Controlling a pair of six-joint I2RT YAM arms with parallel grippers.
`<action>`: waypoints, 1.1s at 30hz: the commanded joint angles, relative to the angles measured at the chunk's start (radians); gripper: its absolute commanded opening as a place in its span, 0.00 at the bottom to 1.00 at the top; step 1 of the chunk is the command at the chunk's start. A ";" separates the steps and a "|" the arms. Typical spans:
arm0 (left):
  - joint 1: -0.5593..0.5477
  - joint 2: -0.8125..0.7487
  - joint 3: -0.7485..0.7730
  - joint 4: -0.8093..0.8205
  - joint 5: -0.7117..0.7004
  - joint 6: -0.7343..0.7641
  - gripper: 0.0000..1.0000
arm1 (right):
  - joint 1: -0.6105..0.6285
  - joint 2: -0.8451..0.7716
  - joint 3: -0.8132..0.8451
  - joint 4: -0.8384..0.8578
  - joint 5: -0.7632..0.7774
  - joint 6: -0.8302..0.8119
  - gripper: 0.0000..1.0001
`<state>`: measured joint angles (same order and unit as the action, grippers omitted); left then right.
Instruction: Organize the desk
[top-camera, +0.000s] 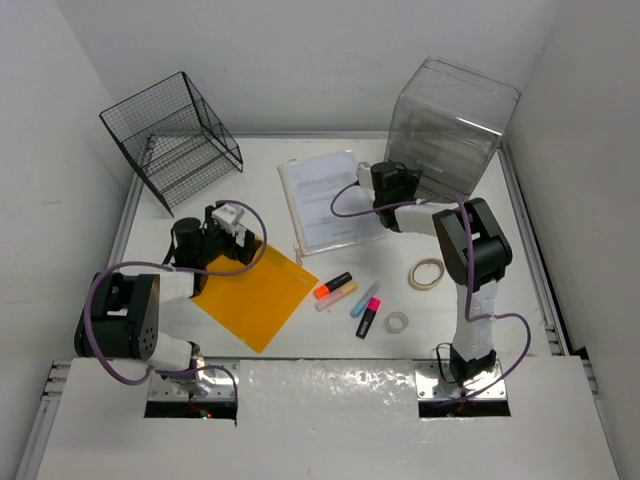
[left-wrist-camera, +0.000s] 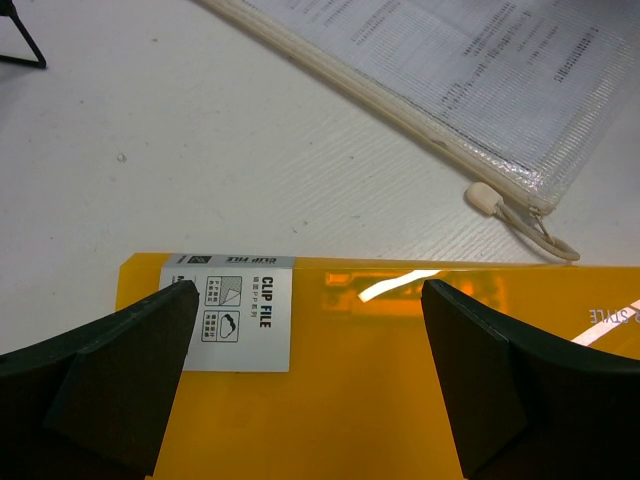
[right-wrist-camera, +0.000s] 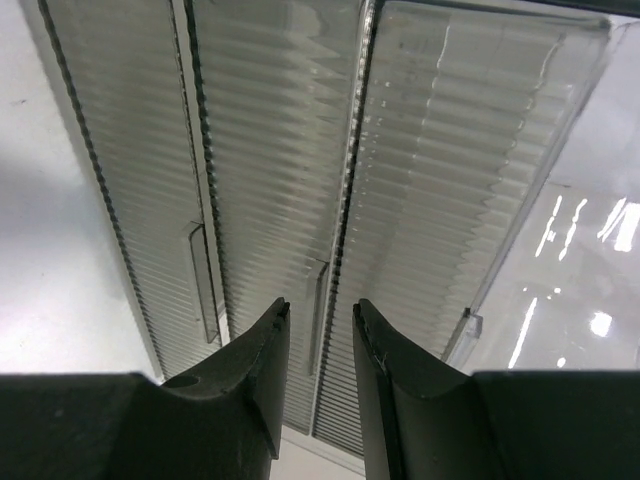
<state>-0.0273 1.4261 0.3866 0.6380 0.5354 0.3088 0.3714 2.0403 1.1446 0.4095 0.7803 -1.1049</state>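
The white desk (top-camera: 500, 300) has silver rails along its edges. My left gripper (top-camera: 232, 228) is open and empty, low over the far corner of an orange clip file (top-camera: 250, 295). In the left wrist view the fingers straddle the file (left-wrist-camera: 380, 400) beside its white label (left-wrist-camera: 235, 312). My right gripper (top-camera: 395, 182) is at the front of the clear drawer box (top-camera: 450, 115). Its jaws (right-wrist-camera: 320, 320) stand a narrow gap apart, with a drawer handle (right-wrist-camera: 318, 300) in line with the gap just beyond the tips. I cannot tell if they touch it.
A black wire rack (top-camera: 175, 140) stands at the back left. A mesh zip pouch of papers (top-camera: 325, 200) lies mid-desk, and its zipper pull (left-wrist-camera: 520, 215) is near the file. Several highlighters (top-camera: 350, 300), a beige tape ring (top-camera: 411, 275) and a small clear tape roll (top-camera: 390, 320) lie front centre.
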 joint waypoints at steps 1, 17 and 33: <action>0.000 -0.003 0.031 0.017 0.011 0.010 0.93 | -0.017 0.018 0.038 0.023 0.010 0.010 0.31; -0.002 0.000 0.035 0.011 0.011 0.012 0.93 | -0.023 0.069 0.004 0.178 0.030 -0.053 0.05; -0.002 0.004 0.040 0.005 0.008 0.010 0.93 | 0.078 -0.037 -0.104 0.149 0.143 0.101 0.00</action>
<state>-0.0273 1.4273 0.3874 0.6270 0.5354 0.3096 0.4191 2.0777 1.0660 0.6193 0.8795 -1.1194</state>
